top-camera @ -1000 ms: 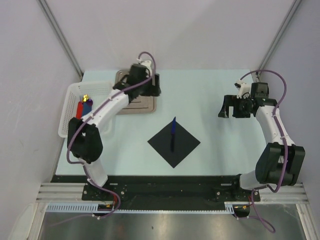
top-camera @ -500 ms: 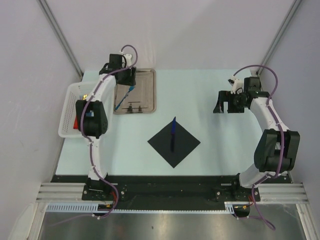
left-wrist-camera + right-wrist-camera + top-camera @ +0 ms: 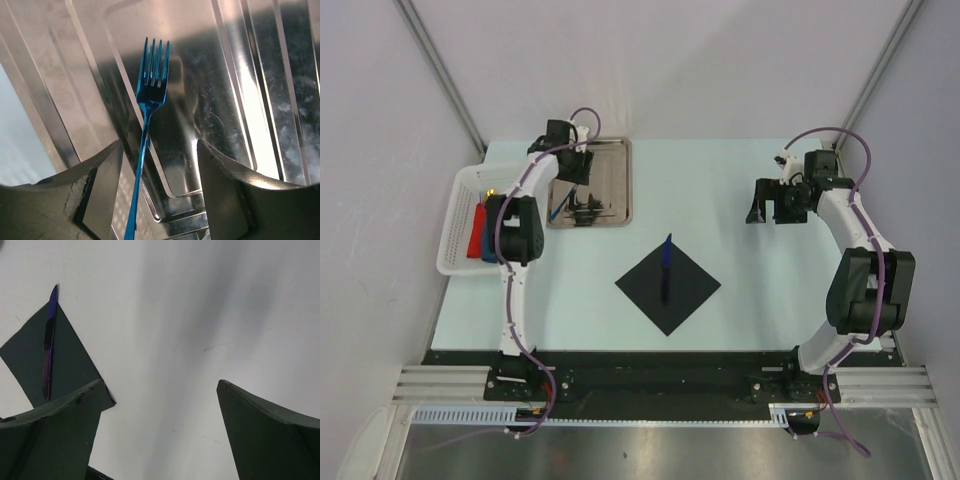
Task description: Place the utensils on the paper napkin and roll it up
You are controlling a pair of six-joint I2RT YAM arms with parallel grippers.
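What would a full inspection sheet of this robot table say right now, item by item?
Surface: pale table, no spills seen.
Job's things: black napkin laid as a diamond mid-table; purple knife lying on it, one end just past the far corner; blue fork lying in the steel tray.
Clutter: white basket at the left edge, holding a red piece.
Grippers: left gripper open above the fork; right gripper open over bare table.
Cables: purple cables looped along both arms, touching none of the things.
Surroundings: plain walls; metal rail at the near edge.
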